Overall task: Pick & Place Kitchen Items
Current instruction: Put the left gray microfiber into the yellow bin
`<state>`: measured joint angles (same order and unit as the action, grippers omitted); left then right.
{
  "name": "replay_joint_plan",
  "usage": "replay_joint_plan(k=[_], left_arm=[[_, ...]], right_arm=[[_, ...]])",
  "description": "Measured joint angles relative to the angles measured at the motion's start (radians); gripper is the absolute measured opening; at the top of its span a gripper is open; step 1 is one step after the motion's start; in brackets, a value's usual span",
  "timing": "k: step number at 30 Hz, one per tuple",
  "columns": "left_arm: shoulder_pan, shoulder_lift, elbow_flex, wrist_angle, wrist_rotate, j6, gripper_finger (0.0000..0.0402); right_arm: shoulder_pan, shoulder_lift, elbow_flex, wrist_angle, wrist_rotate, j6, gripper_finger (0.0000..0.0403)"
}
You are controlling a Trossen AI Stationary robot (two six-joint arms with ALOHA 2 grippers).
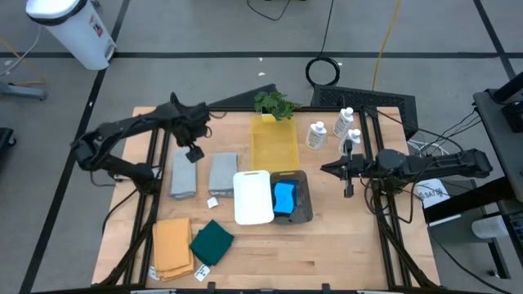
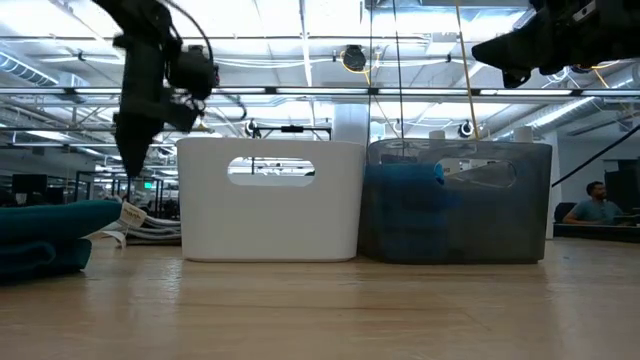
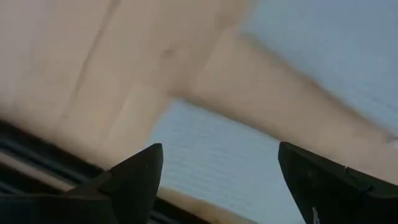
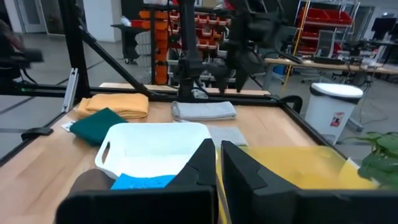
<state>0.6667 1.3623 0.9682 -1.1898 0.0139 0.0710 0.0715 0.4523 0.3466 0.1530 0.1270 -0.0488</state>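
We see the left gripper (image 1: 194,153), jaws released, poised over the grey cloths (image 1: 184,174) at 10 o'clock on the bench (image 1: 327,245). The right gripper (image 1: 325,168), jaws clenched on nothing, waits at 3 o'clock beside the grey bin (image 1: 304,204) holding a blue sponge (image 1: 284,198).

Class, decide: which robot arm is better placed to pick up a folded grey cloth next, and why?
Left. The left gripper hovers open right above the folded grey cloth; the right gripper, shut, waits beyond the dark bin.
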Motion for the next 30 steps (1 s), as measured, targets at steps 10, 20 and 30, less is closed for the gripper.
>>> replay_joint_plan(k=[10,20,30], left_arm=[[0.165,0.028,-0.116,-0.028,0.033,0.042,0.0322],[0.051,-0.001,-0.138,-0.034,0.006,-0.102,0.0154],[0.017,-0.001,-0.211,-0.036,-0.015,-0.393,0.0015]], right_arm=[[0.0,0.028,0.0,-0.007,-0.001,0.041,0.0],[0.0,0.032,0.0,-0.005,0.0,0.047,0.0],[0.0,0.032,0.0,0.001,0.001,0.045,0.0]])
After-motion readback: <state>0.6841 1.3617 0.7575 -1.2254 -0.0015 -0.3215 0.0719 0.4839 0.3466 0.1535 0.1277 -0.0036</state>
